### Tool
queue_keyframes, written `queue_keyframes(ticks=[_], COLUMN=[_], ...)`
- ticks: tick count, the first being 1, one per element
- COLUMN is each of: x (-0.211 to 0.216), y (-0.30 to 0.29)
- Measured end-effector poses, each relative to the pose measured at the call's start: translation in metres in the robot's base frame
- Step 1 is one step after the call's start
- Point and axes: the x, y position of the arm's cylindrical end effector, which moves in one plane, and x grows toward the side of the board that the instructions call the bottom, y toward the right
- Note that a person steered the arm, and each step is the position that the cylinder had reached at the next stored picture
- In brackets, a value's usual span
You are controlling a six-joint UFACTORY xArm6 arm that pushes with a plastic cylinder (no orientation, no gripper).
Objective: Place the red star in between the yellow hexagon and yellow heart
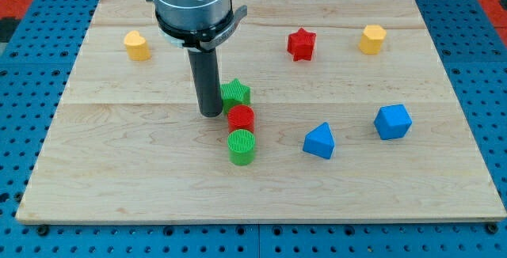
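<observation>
The red star (pixel 301 43) lies near the view's top, right of centre. The yellow hexagon (pixel 371 39) sits to its right, a short gap apart. The yellow heart (pixel 137 45) is far off at the top left. My tip (pixel 211 113) rests on the board near the centre, just left of the green star (pixel 235 93) and the red cylinder (pixel 241 119), well below and left of the red star.
A green cylinder (pixel 242 147) sits right below the red cylinder. A blue triangular block (pixel 319 141) and a blue cube lie at the right. The wooden board (pixel 111 171) ends on all sides over a blue pegboard.
</observation>
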Motion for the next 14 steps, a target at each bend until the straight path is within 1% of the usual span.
queue_keyframes(ticks=[1, 2, 4, 5, 6, 7, 8, 9, 10, 11, 12, 13, 14], x=[0.000, -0.029, -0.113, -0.095, -0.040, -0.038, -0.025, -0.024, -0.032, -0.039, -0.086, -0.094, -0.124], y=[-0.002, -0.006, -0.003, 0.036, 0.075, 0.086, 0.144, 0.184, 0.206, 0.211, 0.201, 0.199, 0.197])
